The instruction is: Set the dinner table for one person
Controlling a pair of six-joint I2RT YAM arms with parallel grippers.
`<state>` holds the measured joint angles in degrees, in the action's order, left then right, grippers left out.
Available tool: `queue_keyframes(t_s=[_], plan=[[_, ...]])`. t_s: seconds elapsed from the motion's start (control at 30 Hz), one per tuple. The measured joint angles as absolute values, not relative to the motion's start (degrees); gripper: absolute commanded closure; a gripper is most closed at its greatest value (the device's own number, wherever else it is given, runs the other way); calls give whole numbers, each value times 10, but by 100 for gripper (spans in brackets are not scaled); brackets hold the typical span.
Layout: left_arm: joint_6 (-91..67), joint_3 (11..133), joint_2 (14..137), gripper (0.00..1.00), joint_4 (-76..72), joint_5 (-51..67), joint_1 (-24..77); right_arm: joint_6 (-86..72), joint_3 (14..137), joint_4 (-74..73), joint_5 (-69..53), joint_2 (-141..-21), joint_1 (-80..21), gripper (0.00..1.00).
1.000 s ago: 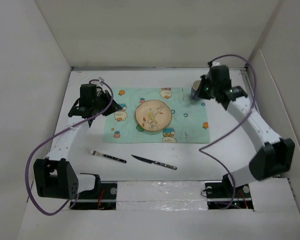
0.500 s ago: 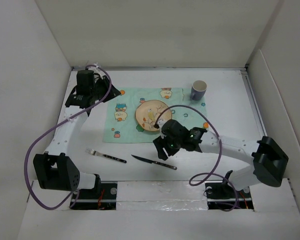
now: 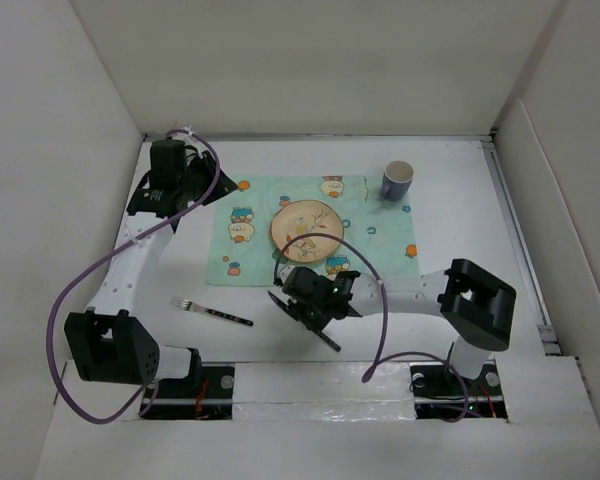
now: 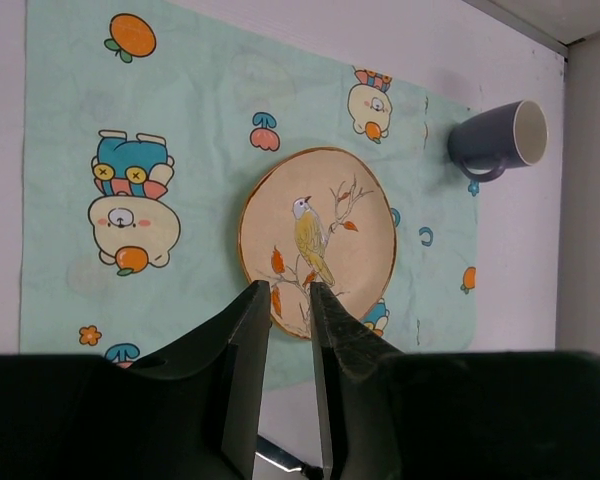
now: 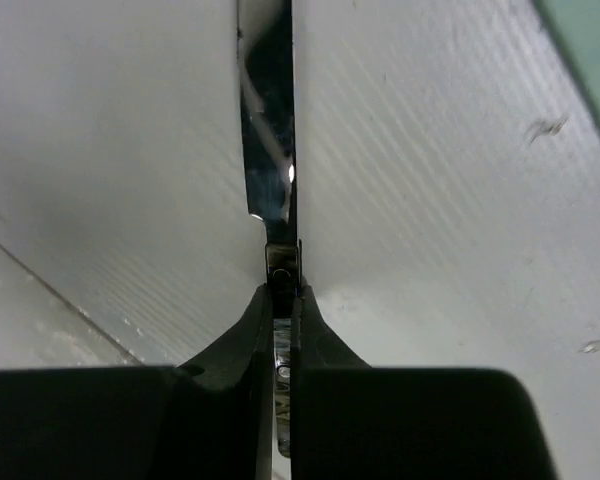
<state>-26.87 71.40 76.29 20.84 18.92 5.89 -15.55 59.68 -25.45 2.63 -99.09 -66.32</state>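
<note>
The dinner table point(image 3: 450, 240) is a large white tabletop. A mint placemat point(image 3: 380, 255) bears a bird-printed plate point(image 3: 306, 230); a blue-grey mug point(image 3: 397, 181) stands at its far right corner. A fork point(image 3: 212, 312) lies in front of the mat, to the left. My right gripper point(image 3: 302, 303) is low over the table in front of the mat and shut on the knife point(image 3: 330, 342). In the right wrist view the handle sits between the fingers and the blade point(image 5: 270, 150) points ahead. My left gripper point(image 3: 218, 190) hovers over the mat's far left, jaws narrowly apart and empty point(image 4: 290, 290).
White panels wall the table on the left, back and right. In the left wrist view the plate point(image 4: 318, 240), the mug point(image 4: 495, 140) and the placemat point(image 4: 200, 130) show below the fingers. The arm bases stand at the near edge.
My right arm swung from the mug at the back right to the knife at the front and closed on it. The knife turned steeper. My left gripper widened and drew back slightly.
</note>
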Motion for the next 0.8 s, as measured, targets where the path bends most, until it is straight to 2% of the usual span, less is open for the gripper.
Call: queue_keyframes(t_s=[0.2,0.37,0.47,0.6,0.8], plan=[[-268,714,753,79,211,186,59,-162,604,-289,59,-979,-701,100],[-268,714,752,79,211,185,59,-153,677,-358,55,-895,-692,100],[-269,714,752,79,210,187,59,-154,735,-329,45,-840,-607,100],[-270,713,752,79,206,196,59,-167,755,-270,50,-817,-431,100],[-272,679,749,78,190,205,59,-197,778,-268,60,-968,-279,100]])
